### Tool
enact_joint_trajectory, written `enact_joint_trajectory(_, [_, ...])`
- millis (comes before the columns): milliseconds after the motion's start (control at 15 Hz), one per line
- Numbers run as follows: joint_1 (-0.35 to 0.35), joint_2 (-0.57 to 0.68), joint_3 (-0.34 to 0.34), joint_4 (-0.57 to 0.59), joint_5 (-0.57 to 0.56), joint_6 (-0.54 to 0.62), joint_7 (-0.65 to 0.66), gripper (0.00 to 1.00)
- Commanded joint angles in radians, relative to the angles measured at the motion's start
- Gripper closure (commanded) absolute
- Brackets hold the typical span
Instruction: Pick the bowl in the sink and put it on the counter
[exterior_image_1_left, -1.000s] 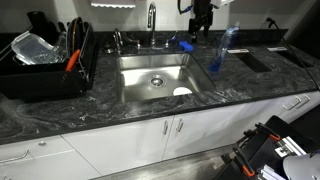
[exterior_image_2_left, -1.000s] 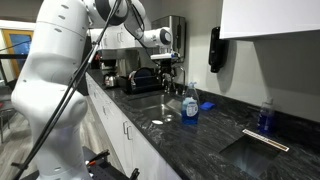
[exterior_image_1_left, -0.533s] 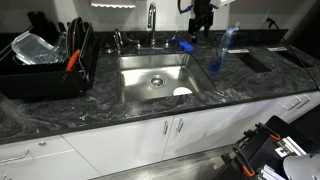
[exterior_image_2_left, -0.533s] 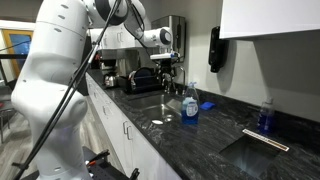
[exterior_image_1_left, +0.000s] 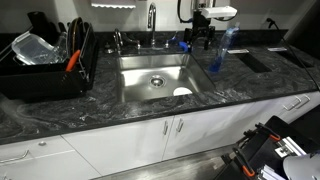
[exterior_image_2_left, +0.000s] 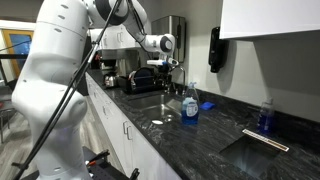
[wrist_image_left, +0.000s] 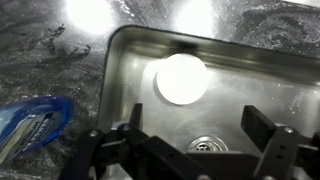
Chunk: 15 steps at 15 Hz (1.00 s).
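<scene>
— Anything you can't make out?
— The tabletop (exterior_image_1_left: 60, 105) runs off both sides in an exterior view. From the far end the sink (exterior_image_2_left: 152, 103) is only a sliver, though its floor shows. In the wrist view the fingers (wrist_image_left: 265, 130) are dark, blurred shapes cut off at the bottom. A blue-and-white thing (wrist_image_left: 35, 120) on the stone beside the sink is too blurred to name.
— Room to move?
— Only the drain (exterior_image_1_left: 156, 78) and the bowl (exterior_image_1_left: 182, 92) lie in the sink. The faucet (exterior_image_1_left: 152, 15) stands at the back rim, and a blue bottle (exterior_image_1_left: 222, 45) stands near the fingers.
— And the bowl?
— On the sink floor, in the front corner, close to two walls. The fingers are spread apart and hold nothing. They hang high over the sink, well apart from the bowl. In the wrist view it shows between them, past the drain.
</scene>
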<state>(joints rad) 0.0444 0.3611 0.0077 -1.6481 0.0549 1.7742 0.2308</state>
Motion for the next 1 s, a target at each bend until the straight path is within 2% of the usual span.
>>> enact_joint_trajectory(0, [-0.004, -0.023, -0.001, -0.106, 0.077, 0.136, 0.057, 0.0])
enact_joint_trajectory(333, [0.035, 0.021, -0.001, -0.171, 0.051, 0.301, 0.129, 0.0])
enact_joint_trajectory(933, [0.094, 0.175, -0.023, -0.132, 0.016, 0.4, 0.286, 0.0])
